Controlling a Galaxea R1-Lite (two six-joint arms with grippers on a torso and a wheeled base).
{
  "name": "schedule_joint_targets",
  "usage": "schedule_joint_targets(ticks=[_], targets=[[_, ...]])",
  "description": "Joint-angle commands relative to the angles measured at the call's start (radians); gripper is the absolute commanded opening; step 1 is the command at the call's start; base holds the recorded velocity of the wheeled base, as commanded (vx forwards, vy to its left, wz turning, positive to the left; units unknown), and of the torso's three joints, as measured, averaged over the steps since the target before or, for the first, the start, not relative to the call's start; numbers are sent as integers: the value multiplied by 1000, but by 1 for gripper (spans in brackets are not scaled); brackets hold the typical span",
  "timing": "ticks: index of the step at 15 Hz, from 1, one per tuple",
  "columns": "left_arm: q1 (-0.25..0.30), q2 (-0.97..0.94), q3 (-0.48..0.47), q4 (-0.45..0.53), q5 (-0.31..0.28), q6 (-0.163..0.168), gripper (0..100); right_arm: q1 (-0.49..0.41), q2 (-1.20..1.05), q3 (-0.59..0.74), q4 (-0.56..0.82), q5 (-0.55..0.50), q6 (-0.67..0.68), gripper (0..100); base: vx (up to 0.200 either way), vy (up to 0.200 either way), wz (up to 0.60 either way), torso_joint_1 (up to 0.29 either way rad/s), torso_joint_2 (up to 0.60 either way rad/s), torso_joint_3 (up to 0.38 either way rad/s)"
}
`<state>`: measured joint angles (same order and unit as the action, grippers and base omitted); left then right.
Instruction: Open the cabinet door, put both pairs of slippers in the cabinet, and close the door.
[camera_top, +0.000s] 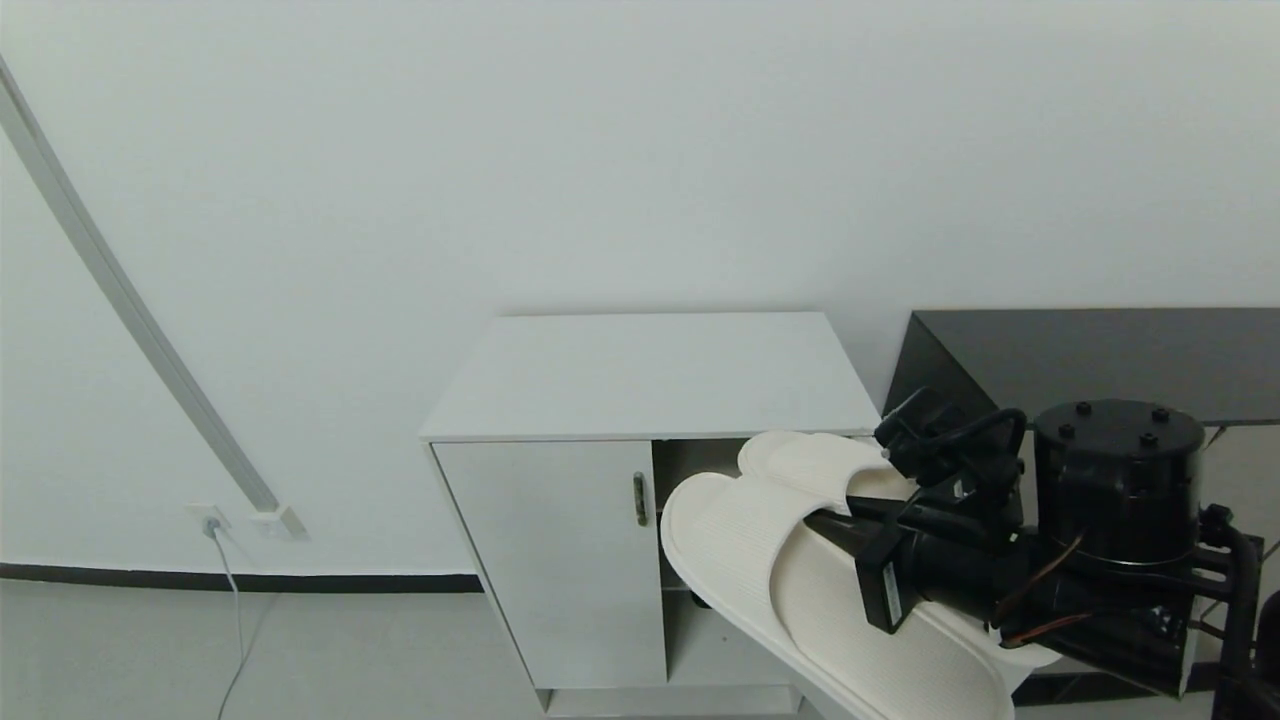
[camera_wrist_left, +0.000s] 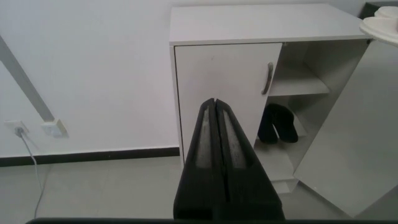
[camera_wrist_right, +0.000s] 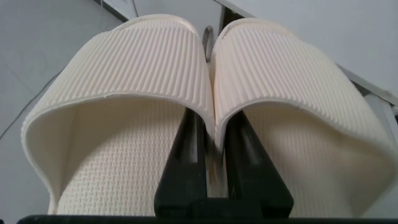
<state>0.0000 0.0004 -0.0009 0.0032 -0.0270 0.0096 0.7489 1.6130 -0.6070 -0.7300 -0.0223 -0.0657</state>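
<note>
Now: right gripper (camera_wrist_right: 214, 142) clamped on cream ribbed foam slippers (camera_top: 735, 545); toes point up-left toward white cabinet (camera_top: 650, 375), right half open.

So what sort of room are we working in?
Probably a bare indoor room staged as an entryway: plain white wall, white cabinet with dark slippers inside, wall socket near the floor.

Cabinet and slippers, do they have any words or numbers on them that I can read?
None to read: the cabinet is plain white, and the slippers in the right claw show only ribbing.
A small label near that claw is too small to read.
</note>
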Motion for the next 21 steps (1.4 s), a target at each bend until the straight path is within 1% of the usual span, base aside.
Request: schedule_joint_targets(ticks=[1, 9, 12, 15, 21], targets=[[0, 0, -1, 0, 1, 0, 0, 4, 4, 6, -9, -1, -2, 0, 0, 0, 0, 0, 0, 0], [0, 1, 1, 0, 1, 1, 0, 10, 7, 9, -11, 1, -2, 0, 0, 0, 0, 0, 0, 0], [0, 0, 1, 0, 1, 0, 0, 17, 33, 21, -42, -1, -16, 0, 0, 0, 0, 0, 0, 0], [0, 0, 1, 0, 1, 0, 0, 23, 53, 35, -103, -1, -22, 0, 0, 0, 0, -129, 271, 155], [0, 1, -1, 0, 1, 1, 0, 23, 58, 46, -108, -2, -22, 0, 0, 0, 0, -159, 373, 205]])
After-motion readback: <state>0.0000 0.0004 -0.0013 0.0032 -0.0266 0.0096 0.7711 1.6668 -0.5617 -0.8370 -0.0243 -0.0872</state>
